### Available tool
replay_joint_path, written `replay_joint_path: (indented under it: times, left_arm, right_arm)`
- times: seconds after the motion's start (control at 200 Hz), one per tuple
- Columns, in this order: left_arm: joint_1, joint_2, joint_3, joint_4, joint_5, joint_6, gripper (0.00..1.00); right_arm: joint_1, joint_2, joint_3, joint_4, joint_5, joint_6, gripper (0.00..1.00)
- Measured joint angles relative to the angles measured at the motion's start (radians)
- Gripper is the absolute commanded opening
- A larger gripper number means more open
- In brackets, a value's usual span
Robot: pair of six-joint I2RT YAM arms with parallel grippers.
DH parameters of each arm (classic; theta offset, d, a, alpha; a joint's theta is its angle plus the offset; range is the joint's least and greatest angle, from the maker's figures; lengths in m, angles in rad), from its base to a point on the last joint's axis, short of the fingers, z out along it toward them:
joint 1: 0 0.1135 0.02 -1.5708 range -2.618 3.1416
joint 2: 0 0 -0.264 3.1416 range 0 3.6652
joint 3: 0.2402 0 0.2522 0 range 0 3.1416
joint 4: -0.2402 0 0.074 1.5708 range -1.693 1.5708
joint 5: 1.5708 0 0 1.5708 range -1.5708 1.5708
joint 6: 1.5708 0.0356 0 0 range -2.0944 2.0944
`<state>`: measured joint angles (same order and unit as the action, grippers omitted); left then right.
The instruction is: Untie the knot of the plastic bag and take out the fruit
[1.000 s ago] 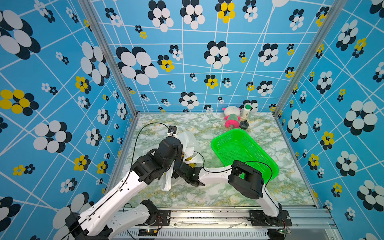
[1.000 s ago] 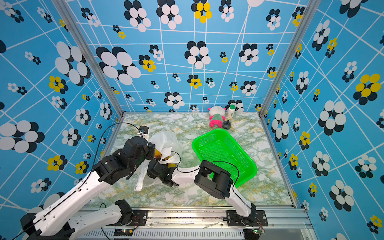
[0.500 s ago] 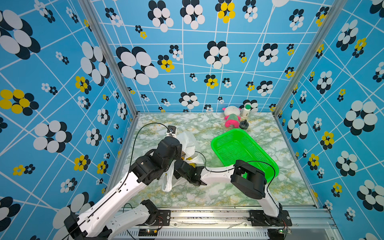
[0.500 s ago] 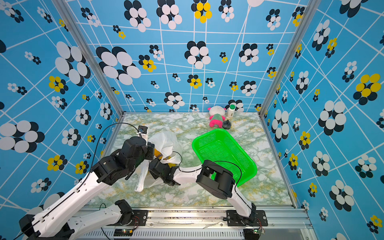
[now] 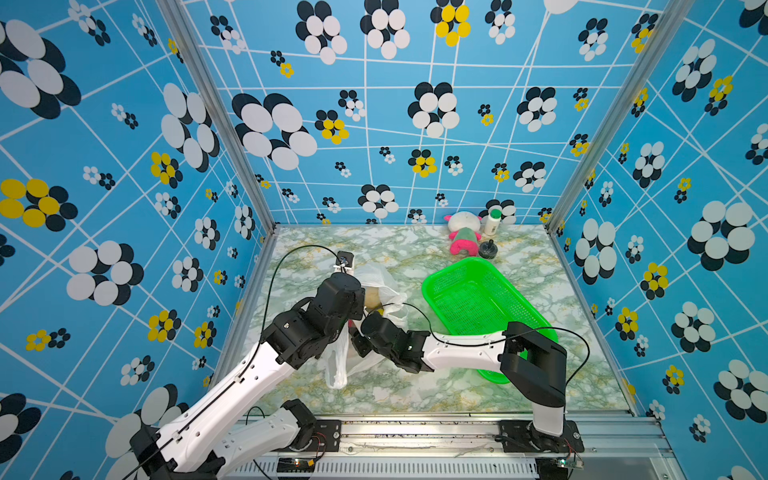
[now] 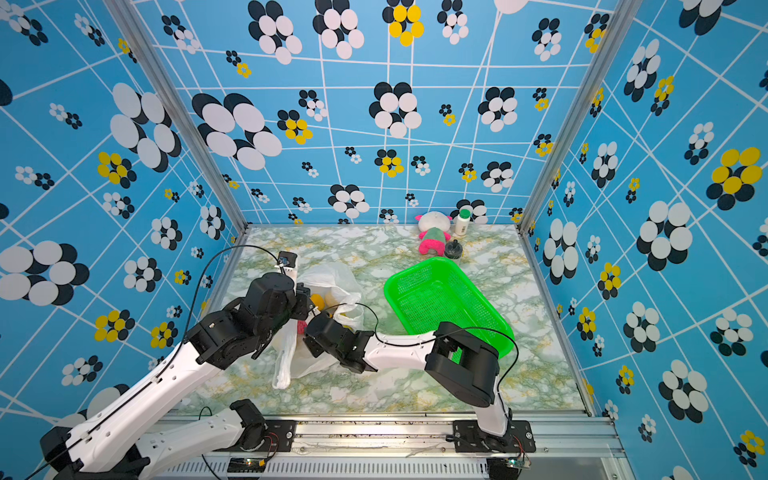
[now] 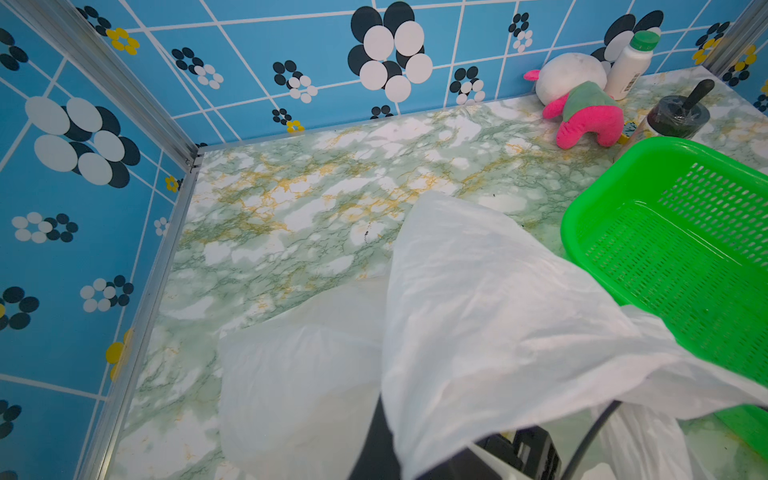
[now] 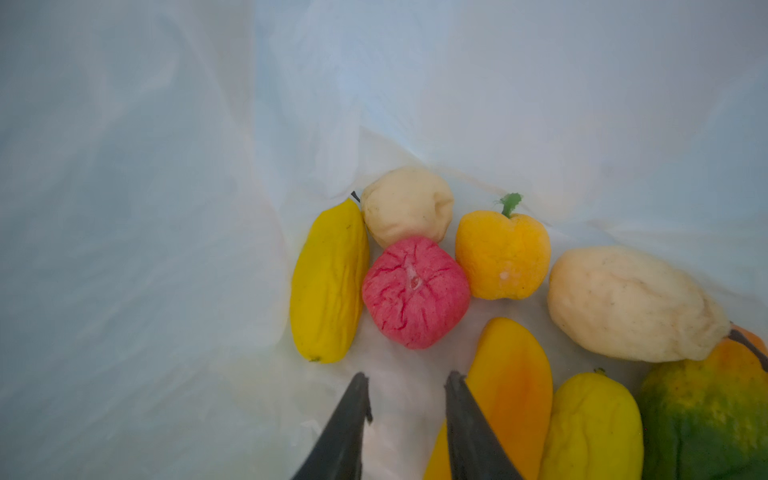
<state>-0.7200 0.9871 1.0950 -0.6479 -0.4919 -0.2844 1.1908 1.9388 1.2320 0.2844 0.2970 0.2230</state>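
Left gripper (image 6: 304,296) was clamped tight on the raised edge of the thin translucent white crinkly plastic bag (image 6: 332,276), which lay on the green-veined marble tabletop (image 6: 415,386). Right gripper (image 8: 407,380) was inside the bag, jaws partly apart and gripping nothing, just short of the wrinkled red-pink ball fruit (image 8: 415,291).

The plastic bag (image 7: 478,316) is draping over the left gripper (image 6: 306,300), hiding the fingertips pinching its film. The right gripper (image 8: 407,380) is reaching inside the bag, its tips lying out of sight in both top views. Deep inside, a green-and-orange fruit (image 8: 706,419) is running off the picture's edge. Beside the bag, the right arm (image 5: 536,365) is covering the green basket (image 5: 429,291)'s near corner.
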Motion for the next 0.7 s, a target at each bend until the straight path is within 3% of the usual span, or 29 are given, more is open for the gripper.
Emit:
replay_joint_path:
  times: [0.12,0.46,0.605,0.7]
  left_arm:
    - [0.0,0.0,0.0,0.001,0.0,0.0,0.0]
    - [0.001,0.0,0.0,0.003,0.007,0.0,0.0]
    - [0.008,0.0,0.0,0.005,0.008,0.0,0.0]
    - [0.008,0.0,0.0,0.006,0.01,0.0,0.0]
  right_arm:
    - [0.0,0.006,0.009,-0.026,0.021,0.008,0.56]
    - [0.0,0.08,0.048,-0.203,0.094,0.127,0.56]
    - [0.0,0.125,0.124,-0.264,0.116,0.17,0.67]
    - [0.0,0.156,0.17,-0.291,0.122,0.183,0.69]
